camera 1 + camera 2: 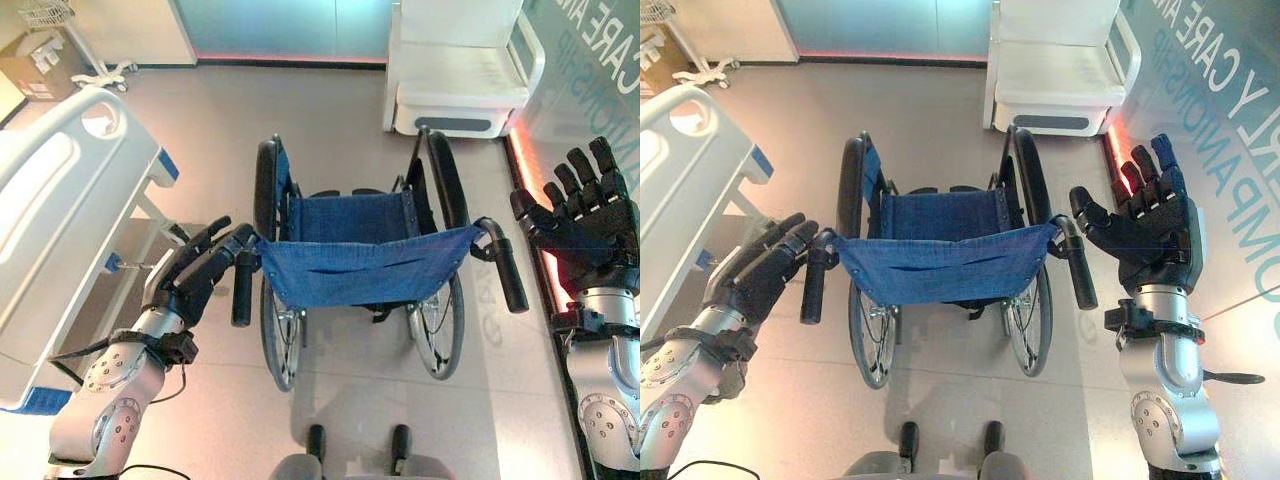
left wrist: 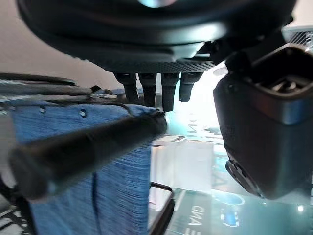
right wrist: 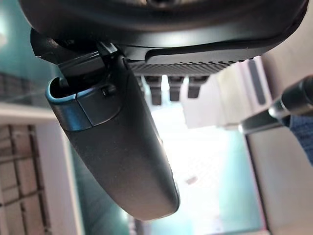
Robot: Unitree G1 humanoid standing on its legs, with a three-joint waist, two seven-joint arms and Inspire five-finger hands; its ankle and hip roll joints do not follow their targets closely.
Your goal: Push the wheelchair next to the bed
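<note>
Left hand [image 1: 200, 272]: fingers nearly straight and loosely extended, tips at the top of the left grip [image 1: 242, 290]; nothing is clasped. In the left wrist view the grip lies just under the fingertips [image 2: 161, 93], with no curl round it.

Right hand [image 1: 1150, 225]: spread wide, palm turned toward the chair, holding nothing. It stands just beside the right grip [image 1: 1080, 265], apart from it.

Wheelchair [image 1: 360, 250]: straight ahead on the floor [image 1: 330, 110], its blue backrest [image 1: 365, 265] nearest the robot, seat and big wheels beyond. It faces away, toward the far wall.

Bed [image 1: 60, 200]: to the left, its white footboard level with the chair's left wheel [image 1: 266, 185], a strip of floor between them. The chair is near the bed but not yet alongside.

Armchair [image 1: 460, 70]: white, further off, ahead and right of the wheelchair.

Step in hand: by my reading, taking hold of both grips before any push.

How to do it well: close the left hand fully round its grip first, then bring the right hand in sideways onto the right grip and close it too. Pushing with one grip held would likely swing the chair. Once both are held, push harder on the right so the chair veers left toward the bed.

Risk: the left wheel could catch the bed frame if the turn is too sharp.
</note>
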